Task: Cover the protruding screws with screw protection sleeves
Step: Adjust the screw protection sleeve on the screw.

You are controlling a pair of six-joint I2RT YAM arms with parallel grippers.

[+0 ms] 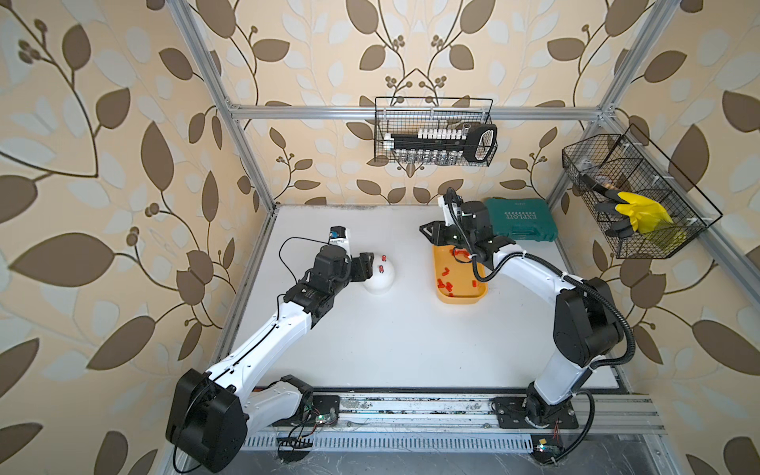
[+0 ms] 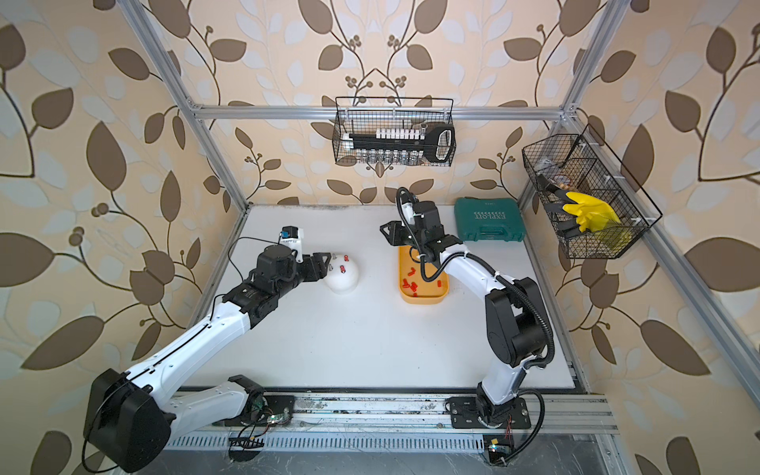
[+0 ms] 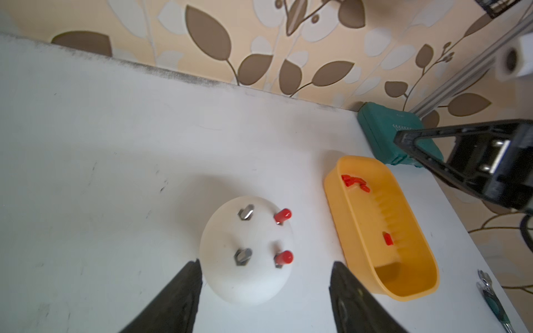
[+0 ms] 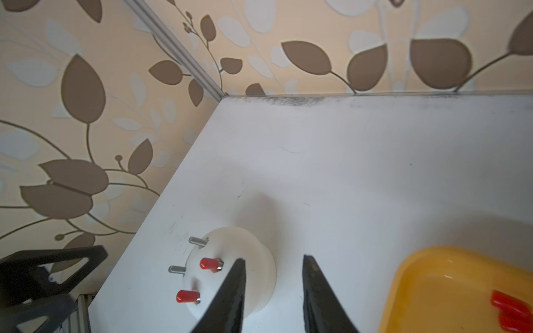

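Since two screws (image 3: 245,212) at dome's (image 3: 230,276) nine o'clock lack sleeves (image 3: 388,238), my right claw (image 4: 274,258) hangs open, empty; next likely: grab one from tray (image 3: 409,291).

We lose part of the white dome (image 4: 259,274) behind a finger (image 4: 227,302) of the right gripper (image 4: 274,258); outside the opposite finger, the yellow-orange tray (image 4: 432,276) runs off frame.

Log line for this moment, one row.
capped screws: two | bare screws: two | left gripper: open, empty, at dome | right gripper: open, empty, near tray | loose sleeves: in tray
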